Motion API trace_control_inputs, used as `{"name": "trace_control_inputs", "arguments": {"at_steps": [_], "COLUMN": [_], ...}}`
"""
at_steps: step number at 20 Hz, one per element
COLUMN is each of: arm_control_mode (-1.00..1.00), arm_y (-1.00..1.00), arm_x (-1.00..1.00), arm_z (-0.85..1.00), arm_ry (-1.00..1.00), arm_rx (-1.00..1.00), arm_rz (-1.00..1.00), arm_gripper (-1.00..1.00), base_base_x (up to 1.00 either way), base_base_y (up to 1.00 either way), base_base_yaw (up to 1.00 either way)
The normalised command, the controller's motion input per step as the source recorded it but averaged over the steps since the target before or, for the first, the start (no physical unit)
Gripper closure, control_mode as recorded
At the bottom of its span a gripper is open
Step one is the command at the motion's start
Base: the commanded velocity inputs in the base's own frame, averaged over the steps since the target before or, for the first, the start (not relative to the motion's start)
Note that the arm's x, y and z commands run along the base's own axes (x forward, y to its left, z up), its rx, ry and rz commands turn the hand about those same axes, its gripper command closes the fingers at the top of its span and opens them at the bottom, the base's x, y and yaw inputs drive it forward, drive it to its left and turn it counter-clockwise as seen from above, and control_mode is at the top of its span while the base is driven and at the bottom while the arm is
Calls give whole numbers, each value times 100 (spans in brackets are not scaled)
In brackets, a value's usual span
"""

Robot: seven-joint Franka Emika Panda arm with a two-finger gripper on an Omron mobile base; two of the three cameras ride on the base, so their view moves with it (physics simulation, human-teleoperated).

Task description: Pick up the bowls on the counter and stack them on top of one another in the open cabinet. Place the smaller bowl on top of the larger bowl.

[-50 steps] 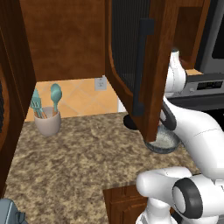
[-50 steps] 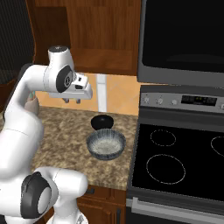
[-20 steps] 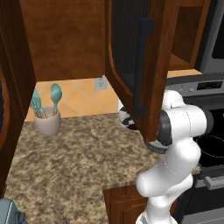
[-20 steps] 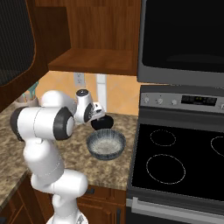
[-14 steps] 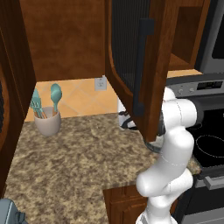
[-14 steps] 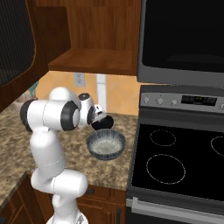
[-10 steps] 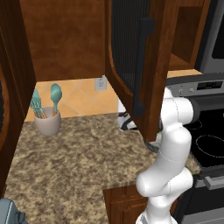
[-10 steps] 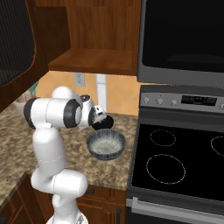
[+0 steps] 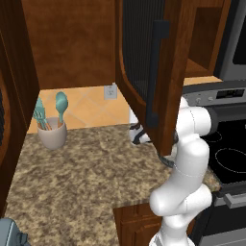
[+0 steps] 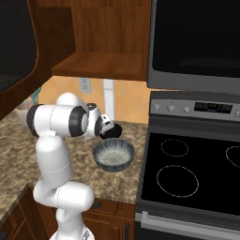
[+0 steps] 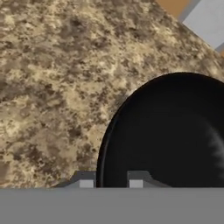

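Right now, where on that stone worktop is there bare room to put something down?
The widest bare stretch of the counter runs from the utensil cup to the front edge, left of the arm. The cabinet shelf is bare too. It is crowded beside the stove: the grey bowl sits there, the dark bowl just behind it, the pincer at its rim.

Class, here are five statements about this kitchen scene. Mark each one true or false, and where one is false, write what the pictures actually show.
1. The grey speckled bowl sits on the counter beside the stove. True.
2. The dark bowl is already on the cabinet shelf. False: it is on the counter, right in front of the gripper.
3. The utensil cup holds teal utensils. True.
4. The two bowls are stacked. False: they sit apart, the dark one behind the grey one.
5. The cabinet door is closed. False: it stands swung open.
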Motion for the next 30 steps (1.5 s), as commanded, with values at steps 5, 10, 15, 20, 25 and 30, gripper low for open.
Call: {"name": "trace_control_inputs", "arguments": {"at_steps": [5, 10, 15, 20, 25, 30], "arm_control_mode": [-100, -100, -100, -100, -100, -100], "arm_y": [-1, 1, 3, -12, -31, -11], "arm_x": [-34, -58, -79, -96, -87, -17], "arm_z": [81, 97, 77, 72, -11, -61], "arm_ry": [-23, -18, -1, 1, 17, 17], "arm_rx": [0, -3, 0, 0, 1, 7], "arm_rz": [0, 4, 6, 0, 0, 0], "arm_gripper": [100, 100, 100, 100, 100, 100], "base_base_x": [0, 0, 0, 0, 0, 0], "base_base_y": [0, 0, 0, 0, 0, 0], "base_base_yaw": [0, 0, 0, 0, 0, 0]}}
